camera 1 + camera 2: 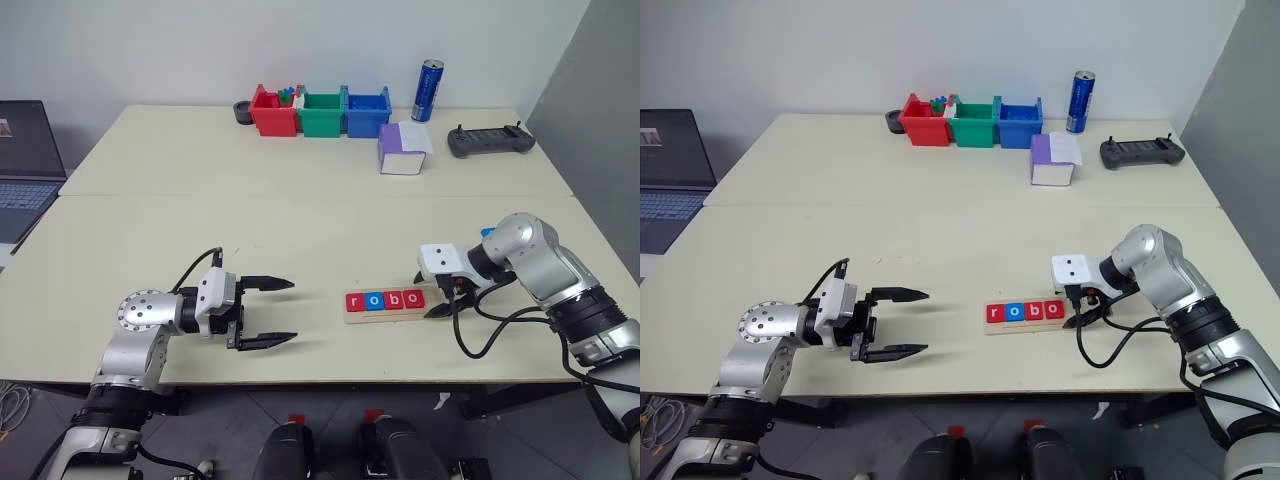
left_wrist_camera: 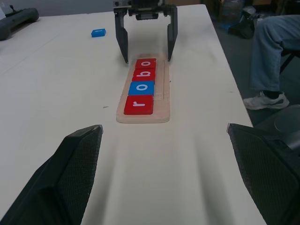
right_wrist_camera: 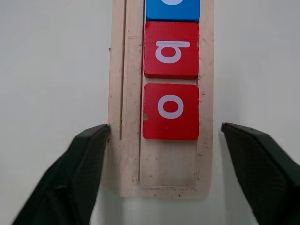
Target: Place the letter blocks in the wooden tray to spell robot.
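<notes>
While both grippers gape, the wooden tray (image 3: 161,187) (pale, grooved) holds tiles (image 1: 385,299) reading "robo".

A: What is getting cut off or lost here?

B: The laptop (image 1: 25,165) is running off the left picture edge beside the desk (image 1: 300,215). A person's leg (image 2: 269,56) is showing past the desk's edge, everything above it cropped.

A: And the small blue block (image 2: 98,33)?

B: Its letter is reading too small to tell.
</notes>
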Robot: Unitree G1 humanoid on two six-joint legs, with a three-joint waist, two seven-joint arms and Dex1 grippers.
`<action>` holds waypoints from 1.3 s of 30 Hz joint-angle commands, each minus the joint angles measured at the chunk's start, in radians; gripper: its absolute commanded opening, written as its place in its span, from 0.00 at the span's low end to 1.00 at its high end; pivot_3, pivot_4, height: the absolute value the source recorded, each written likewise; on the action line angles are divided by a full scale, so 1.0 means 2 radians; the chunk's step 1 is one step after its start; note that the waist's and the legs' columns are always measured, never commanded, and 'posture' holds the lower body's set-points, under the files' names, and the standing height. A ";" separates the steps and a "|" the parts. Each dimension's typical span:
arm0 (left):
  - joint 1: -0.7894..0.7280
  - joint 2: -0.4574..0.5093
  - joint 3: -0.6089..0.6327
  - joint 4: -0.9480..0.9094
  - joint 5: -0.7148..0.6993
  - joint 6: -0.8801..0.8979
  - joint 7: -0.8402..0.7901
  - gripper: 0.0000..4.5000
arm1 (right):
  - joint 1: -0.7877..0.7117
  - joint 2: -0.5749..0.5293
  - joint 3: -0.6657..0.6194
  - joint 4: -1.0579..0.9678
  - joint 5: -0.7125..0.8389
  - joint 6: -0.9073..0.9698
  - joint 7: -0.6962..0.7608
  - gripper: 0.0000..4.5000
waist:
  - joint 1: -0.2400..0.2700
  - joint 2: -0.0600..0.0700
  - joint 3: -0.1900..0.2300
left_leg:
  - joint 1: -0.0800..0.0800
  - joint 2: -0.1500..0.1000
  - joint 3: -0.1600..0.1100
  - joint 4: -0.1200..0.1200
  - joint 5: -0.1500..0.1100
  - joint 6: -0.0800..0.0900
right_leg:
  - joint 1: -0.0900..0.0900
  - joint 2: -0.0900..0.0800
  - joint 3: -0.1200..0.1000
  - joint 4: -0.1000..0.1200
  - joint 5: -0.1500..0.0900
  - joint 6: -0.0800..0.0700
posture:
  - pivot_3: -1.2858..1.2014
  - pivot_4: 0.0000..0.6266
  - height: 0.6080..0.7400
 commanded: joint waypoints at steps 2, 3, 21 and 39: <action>-0.005 0.001 0.004 -0.006 -0.002 -0.006 0.002 1.00 | -0.021 0.000 -0.021 -0.022 0.018 0.019 0.007 0.99 | 0.000 0.000 0.000 | 0.000 0.000 0.000 0.000 0.000 0.000 | 0.000 0.000 0.000 0.000 0.000 0.000 | 0.52 0.24 1.00; -0.005 0.001 0.004 -0.005 -0.002 -0.006 0.002 1.00 | -0.025 -0.002 -0.030 -0.028 0.029 0.026 0.011 0.99 | 0.000 0.000 0.000 | 0.000 0.000 0.000 0.000 0.000 0.000 | 0.000 0.000 0.000 0.000 0.000 0.000 | 0.52 0.24 1.00; -0.007 0.003 0.005 -0.004 -0.003 -0.003 0.000 1.00 | 0.015 -0.016 -0.062 -0.001 0.066 0.022 -0.012 0.26 | 0.001 0.000 0.000 | 0.000 0.000 0.000 0.000 0.000 0.000 | 0.000 0.000 0.000 0.000 0.000 0.000 | 0.52 0.24 1.00; 0.005 0.007 0.007 -0.018 -0.005 0.002 0.003 1.00 | 0.034 0.004 -0.039 0.012 0.047 0.008 -0.025 0.01 | 0.001 0.000 0.000 | 0.000 0.000 0.000 0.000 0.000 0.000 | 0.000 0.000 0.000 0.000 0.000 0.000 | 0.52 0.24 1.00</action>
